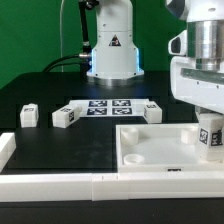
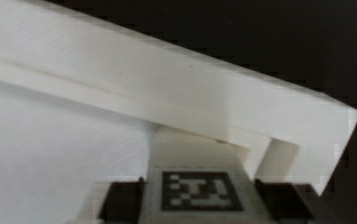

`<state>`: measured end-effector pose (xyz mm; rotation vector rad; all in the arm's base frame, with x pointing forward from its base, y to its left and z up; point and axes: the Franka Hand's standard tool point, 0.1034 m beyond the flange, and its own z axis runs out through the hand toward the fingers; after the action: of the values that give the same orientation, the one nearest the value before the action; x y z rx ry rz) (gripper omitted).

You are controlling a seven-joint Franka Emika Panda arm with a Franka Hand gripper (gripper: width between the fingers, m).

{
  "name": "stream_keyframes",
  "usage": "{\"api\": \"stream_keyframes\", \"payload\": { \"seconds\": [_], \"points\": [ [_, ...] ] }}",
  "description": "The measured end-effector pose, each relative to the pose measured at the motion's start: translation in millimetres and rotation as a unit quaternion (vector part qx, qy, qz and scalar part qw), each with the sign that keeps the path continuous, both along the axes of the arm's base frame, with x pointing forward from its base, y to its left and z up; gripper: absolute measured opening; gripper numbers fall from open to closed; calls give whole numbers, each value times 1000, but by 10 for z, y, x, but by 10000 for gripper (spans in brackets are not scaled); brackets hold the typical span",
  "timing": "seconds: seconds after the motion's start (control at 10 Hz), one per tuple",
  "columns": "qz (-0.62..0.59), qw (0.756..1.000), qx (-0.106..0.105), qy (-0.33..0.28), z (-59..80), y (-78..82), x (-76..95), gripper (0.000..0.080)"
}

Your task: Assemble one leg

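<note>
My gripper is shut on a leg, a small white block with a black-and-white tag. It holds the leg upright over the right end of the large white square panel. In the wrist view the tagged leg sits between my dark fingers, with the panel's raised white rim just beyond it. Whether the leg touches the panel I cannot tell. Three more legs lie on the black table: two at the exterior view's left and one behind the panel.
The marker board lies flat at the back centre, in front of the robot base. A low white rail runs along the table's front, with a short piece at the left edge.
</note>
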<state>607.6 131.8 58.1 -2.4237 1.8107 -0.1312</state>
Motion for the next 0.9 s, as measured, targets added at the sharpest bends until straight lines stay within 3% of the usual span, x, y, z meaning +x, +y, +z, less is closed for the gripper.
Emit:
{"api": "stream_keyframes", "payload": {
  "seconds": [0.1, 0.2, 0.3, 0.4, 0.5, 0.7, 0.9],
  "points": [
    [-45, 999, 12, 2, -1, -2, 0, 291],
    [-92, 995, 22, 4, -3, 18, -5, 352],
    [-40, 999, 15, 2, -4, 17, -5, 487],
    [-23, 1000, 12, 1, -3, 18, -5, 487],
    [49, 999, 1, -2, 0, 14, -1, 614],
    [197, 980, -23, -6, 24, 24, 29, 647],
    [352, 935, -47, 2, 38, 35, 25, 647]
  ]
}}
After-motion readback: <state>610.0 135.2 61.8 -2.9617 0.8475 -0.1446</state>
